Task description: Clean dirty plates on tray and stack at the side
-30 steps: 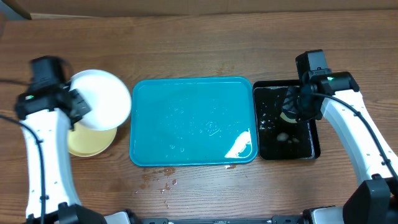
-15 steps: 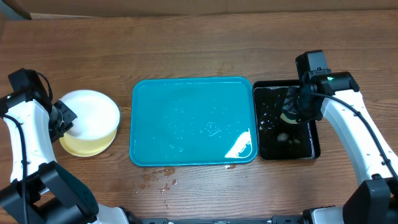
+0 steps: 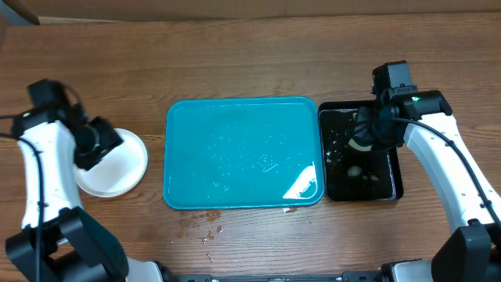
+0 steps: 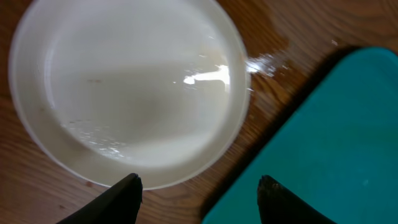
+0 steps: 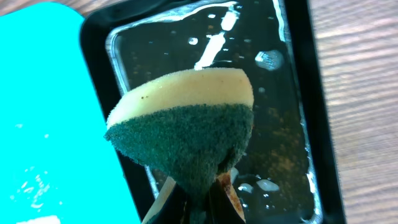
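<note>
Plates (image 3: 117,168) lie at the side of the tray, directly under the left gripper (image 3: 100,143), resting on the table (image 3: 250,63). Only a white one shows on top, and the pictures do not show whether others lie beneath it. In the left wrist view this white plate (image 4: 124,93) spreads out just ahead of the left gripper (image 4: 199,186), wet and glossy, with its near rim running between the two fingers (image 4: 127,186). The fingers stand wide apart with nothing between them, so the left gripper is released and hovers above the plate's edge. The tray (image 3: 243,153) lies just to the right of this gripper. Its teal corner (image 4: 329,143) is close beside the plate without touching it, and a strip of table with a few droplets (image 4: 267,62) shows between them. The tray's surface is wet, and nothing stands on it.

The right gripper (image 3: 364,135) is over the black tub (image 3: 387,184), which sits right against the tray's right side. In the right wrist view the gripper (image 5: 200,199) is clenched on a sponge (image 5: 186,124), pinching its lower tip. The yellow layer lies farther from the fingertips and the green scouring layer nearer them. The tub (image 5: 286,124) lies below and beyond the sponge, holding dark water with specks in it. The tray's edge (image 5: 37,124) is to the left of this gripper.

More droplets (image 3: 203,223) mark the table by the tray's near edge, between the two grippers.
</note>
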`<state>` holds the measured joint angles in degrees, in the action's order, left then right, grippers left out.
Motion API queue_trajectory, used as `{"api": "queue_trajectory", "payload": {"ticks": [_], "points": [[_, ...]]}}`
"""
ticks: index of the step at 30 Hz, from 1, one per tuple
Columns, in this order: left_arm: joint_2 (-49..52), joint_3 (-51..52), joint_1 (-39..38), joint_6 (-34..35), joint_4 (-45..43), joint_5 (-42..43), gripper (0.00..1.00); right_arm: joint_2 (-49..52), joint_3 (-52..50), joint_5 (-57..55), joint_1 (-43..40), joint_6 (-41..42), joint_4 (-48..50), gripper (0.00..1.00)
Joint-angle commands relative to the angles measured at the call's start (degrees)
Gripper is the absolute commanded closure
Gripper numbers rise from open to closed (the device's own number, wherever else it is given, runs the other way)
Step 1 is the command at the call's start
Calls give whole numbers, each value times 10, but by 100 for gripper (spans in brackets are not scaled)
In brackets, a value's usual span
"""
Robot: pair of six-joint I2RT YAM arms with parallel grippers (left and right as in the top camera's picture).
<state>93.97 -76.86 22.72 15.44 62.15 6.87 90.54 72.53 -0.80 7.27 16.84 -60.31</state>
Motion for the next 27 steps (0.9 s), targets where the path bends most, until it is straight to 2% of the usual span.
{"api": "queue_trajectory", "payload": {"ticks": [1,11,18,22,24,27], "points": [[-24,-1,-51,-26,5,37,39,21,-2,42,0,-23,11,96],[-24,-1,-212,-52,7,37,38,155,-2,129,0,-41,30,96],[-24,-1,-275,-52,8,30,38,227,-2,121,-2,-76,23,96],[-24,-1,-284,-52,9,30,38,239,-2,-43,-13,93,-5,96],[-24,-1,-284,-52,11,31,38,239,-2,-76,-18,155,-15,96],[-24,-1,-284,-52,13,31,38,239,-2,-17,-19,142,0,96]]}}
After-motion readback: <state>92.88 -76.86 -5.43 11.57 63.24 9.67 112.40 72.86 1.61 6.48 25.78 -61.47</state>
